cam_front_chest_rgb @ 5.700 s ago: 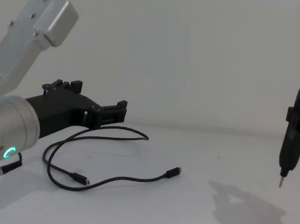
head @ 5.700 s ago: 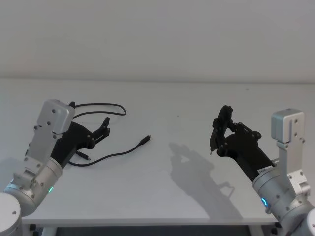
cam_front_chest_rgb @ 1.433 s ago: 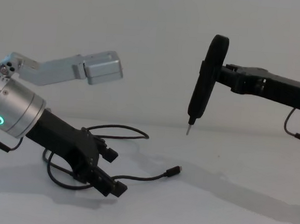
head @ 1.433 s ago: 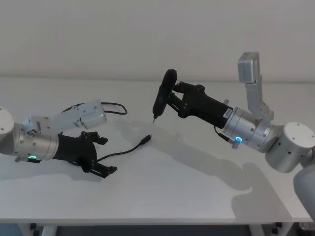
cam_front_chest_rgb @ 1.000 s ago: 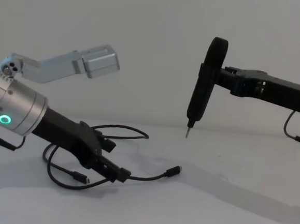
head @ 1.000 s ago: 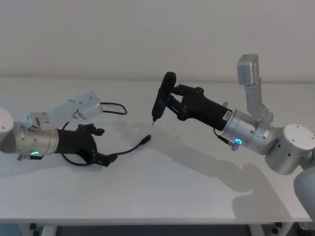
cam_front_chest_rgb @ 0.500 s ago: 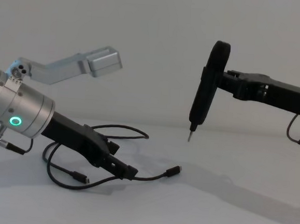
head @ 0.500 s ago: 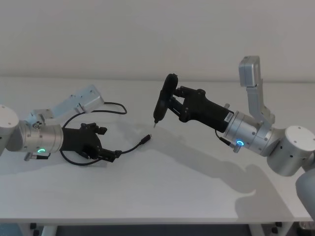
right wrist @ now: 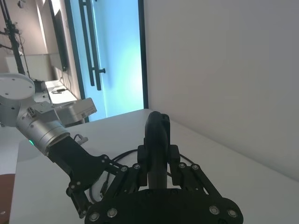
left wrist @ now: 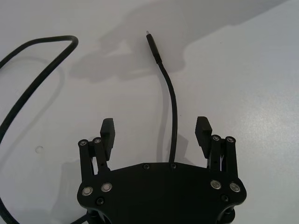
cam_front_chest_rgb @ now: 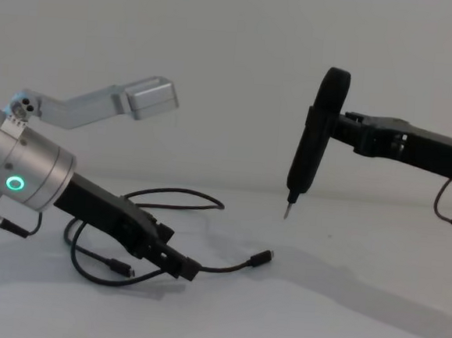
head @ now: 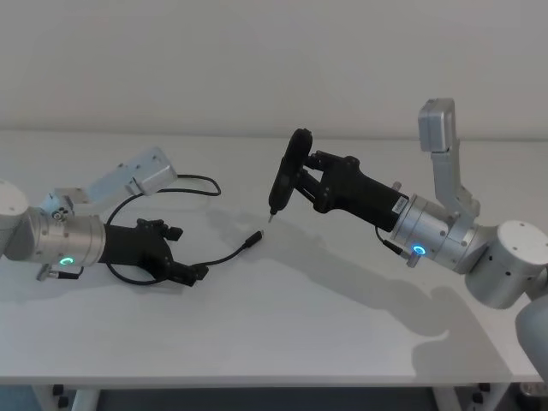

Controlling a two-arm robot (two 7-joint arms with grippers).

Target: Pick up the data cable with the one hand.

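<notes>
Head view, left gripper (head: 188,254): low over the left side of the white table (head: 282,334), its fingers spread apart.
Head view, data cable (head: 231,250): lying on the table's left half. One stretch runs from under the left gripper out to a plug (head: 254,237) near the centre, and a loop curves away behind the gripper.
Head view, right gripper (head: 301,181): raised above the middle of the table and clamped on a black pen-shaped tool (head: 281,180), whose metal tip points down.

Left wrist view, left gripper (left wrist: 155,133): wide open, holding nothing.
Left wrist view, data cable (left wrist: 168,88): flat on the table, passing between the two fingers (left wrist: 107,133). It lies closer to one finger than the other and touches neither.

Right wrist view, right gripper (right wrist: 158,164): closed around the black pen-shaped tool (right wrist: 157,135).

Chest view, left gripper (cam_front_chest_rgb: 176,251): angled down to the tabletop, with the green ring light (cam_front_chest_rgb: 13,183) on the silver wrist behind it.
Chest view, data cable (cam_front_chest_rgb: 230,268): resting on the table. Its plug (cam_front_chest_rgb: 262,257) is to the right of the gripper.
Chest view, black pen-shaped tool (cam_front_chest_rgb: 312,152): held high, well clear of the cable.
</notes>
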